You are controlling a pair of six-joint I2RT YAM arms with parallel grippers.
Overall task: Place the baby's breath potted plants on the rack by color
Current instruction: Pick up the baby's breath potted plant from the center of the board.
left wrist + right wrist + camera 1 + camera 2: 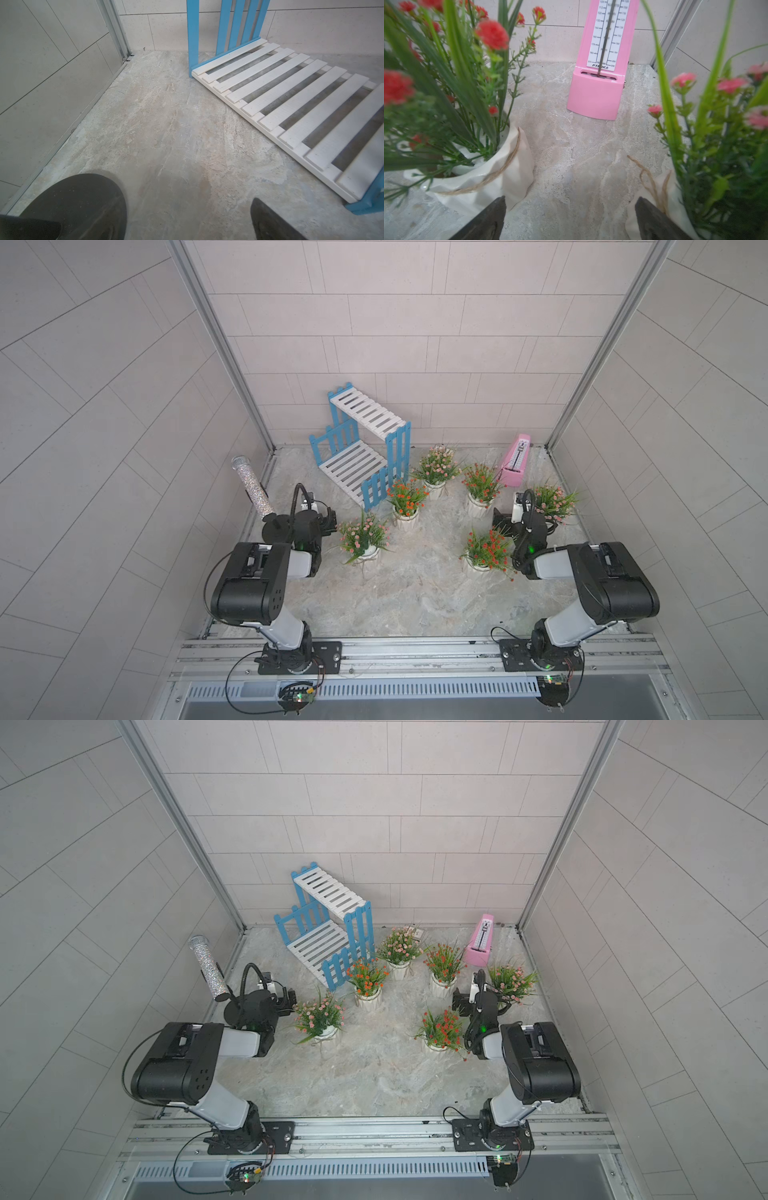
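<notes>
Leftward, tabletop strip between rack, wall.

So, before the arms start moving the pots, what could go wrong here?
The right end effector sits open between an orange-red plant and a pink plant; turning to either may snag fronds or tip the other pot. A second orange-red plant stands close beside the rack; its leaves might catch on it when lifted.
</notes>
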